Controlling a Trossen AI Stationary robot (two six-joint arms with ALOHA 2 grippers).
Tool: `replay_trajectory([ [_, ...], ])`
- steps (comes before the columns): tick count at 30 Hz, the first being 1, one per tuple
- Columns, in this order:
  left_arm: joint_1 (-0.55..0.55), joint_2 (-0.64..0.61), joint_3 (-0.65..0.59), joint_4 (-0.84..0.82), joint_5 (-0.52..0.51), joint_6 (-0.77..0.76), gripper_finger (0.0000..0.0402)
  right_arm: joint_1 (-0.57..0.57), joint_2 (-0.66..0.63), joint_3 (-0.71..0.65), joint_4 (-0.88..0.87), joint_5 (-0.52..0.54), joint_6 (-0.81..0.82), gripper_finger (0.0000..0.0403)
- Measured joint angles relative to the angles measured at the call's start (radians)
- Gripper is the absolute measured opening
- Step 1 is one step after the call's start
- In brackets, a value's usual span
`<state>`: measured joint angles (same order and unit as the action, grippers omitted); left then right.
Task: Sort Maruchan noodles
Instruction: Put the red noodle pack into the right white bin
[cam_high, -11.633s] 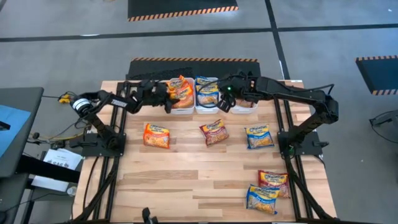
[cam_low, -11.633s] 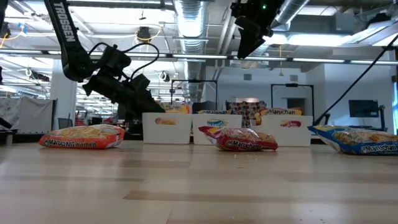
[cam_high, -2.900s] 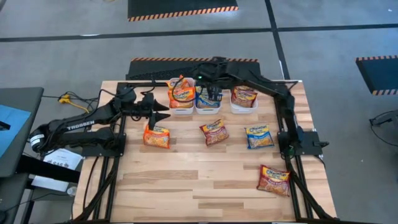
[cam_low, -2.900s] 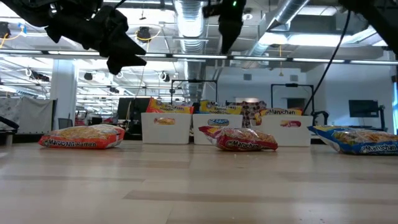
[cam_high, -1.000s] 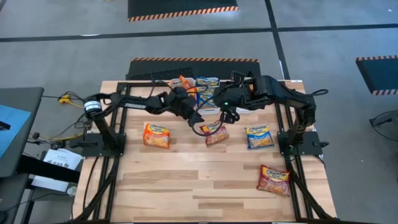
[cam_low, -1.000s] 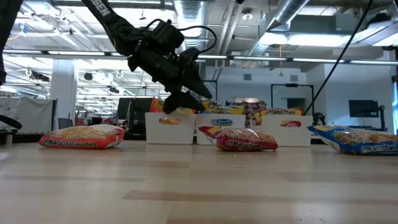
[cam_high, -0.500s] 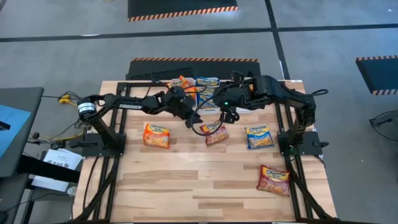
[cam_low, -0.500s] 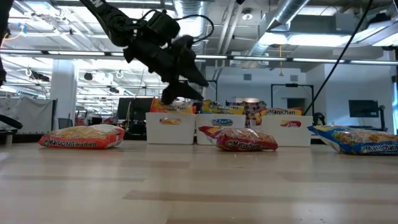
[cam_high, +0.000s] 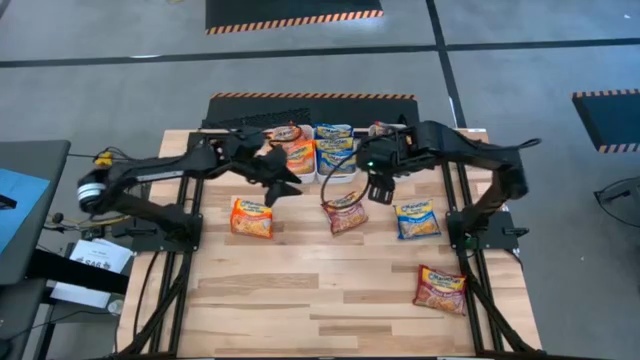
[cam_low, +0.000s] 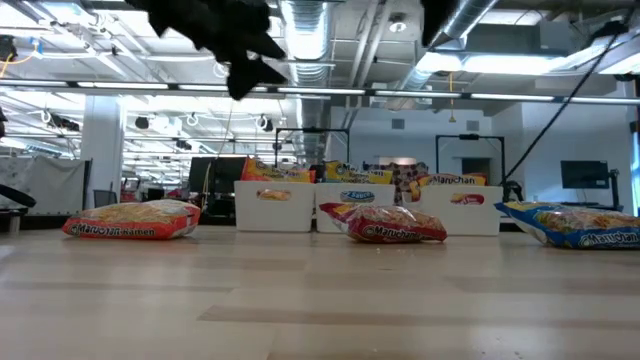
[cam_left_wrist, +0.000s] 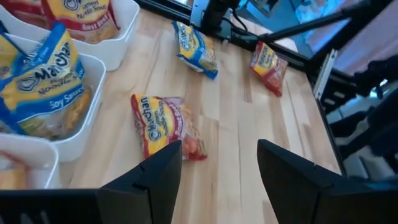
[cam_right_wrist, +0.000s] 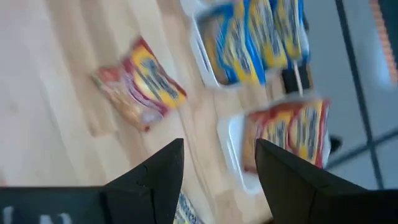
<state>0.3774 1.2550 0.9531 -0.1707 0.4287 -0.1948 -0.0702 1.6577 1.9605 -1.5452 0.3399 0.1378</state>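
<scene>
1. Left gripper (cam_high: 283, 180) is up in the air, jaws wide w/ nothing in them, just in front of the orange tub. In our low view it's mostly cut off by the top edge, just a dark blob.
2. Right gripper (cam_high: 380, 190) also wide and empty, hanging over the table between the tub row and the dark red packet (cam_high: 345, 213). In the low view only a dark scrap shows at the top edge.
3. Three white tubs at the far edge: left tub (cam_high: 303, 177) has orange packets, middle tub (cam_high: 333, 174) blue ones, right tub (cam_left_wrist: 126, 25) dark red. From above the right one is almost all hidden behind the arm, so we can't count what's in it.
4. Loose on the wood: orange packet (cam_high: 251, 217) near left, blue packet (cam_high: 415, 219) right, 2nd dark red packet (cam_high: 441, 289) near the front right corner.
</scene>
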Motion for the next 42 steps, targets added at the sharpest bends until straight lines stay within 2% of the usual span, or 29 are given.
replay_trajectory([
  [3,-0.014,-0.080,0.000,-0.080,-0.026,0.033,0.0196,-0.054,-0.085,-0.194,0.103,-0.040,0.023,0.0221],
  [8,-0.028,-0.190,-0.002,-0.206,-0.100,0.059,0.0196,-0.141,-0.211,-0.468,0.337,-0.193,0.064,0.0221],
  [16,-0.043,-0.269,-0.116,-0.193,-0.148,-0.037,0.0196,-0.205,-0.294,-0.763,0.600,-0.359,0.219,0.0221],
  [19,-0.047,-0.269,-0.209,-0.087,-0.148,-0.131,0.0196,-0.206,-0.289,-0.829,0.666,-0.380,0.257,0.0221],
  [24,-0.063,-0.237,-0.408,0.269,-0.149,-0.365,0.0196,-0.205,-0.251,-0.904,0.759,-0.383,0.312,0.0221],
  [28,-0.079,-0.172,-0.511,0.527,-0.161,-0.461,0.0196,-0.205,-0.239,-0.967,0.855,-0.383,0.319,0.0221],
  [34,-0.111,-0.013,-0.494,0.619,-0.179,-0.468,0.0196,-0.207,-0.232,-1.061,1.022,-0.396,0.353,0.0221],
  [38,-0.138,0.106,-0.466,0.679,-0.179,-0.468,0.0196,-0.207,-0.230,-1.096,1.084,-0.396,0.384,0.0221],
  [42,-0.167,0.211,-0.459,0.815,-0.181,-0.504,0.0196,-0.207,-0.226,-1.103,1.086,-0.397,0.385,0.0221],
])
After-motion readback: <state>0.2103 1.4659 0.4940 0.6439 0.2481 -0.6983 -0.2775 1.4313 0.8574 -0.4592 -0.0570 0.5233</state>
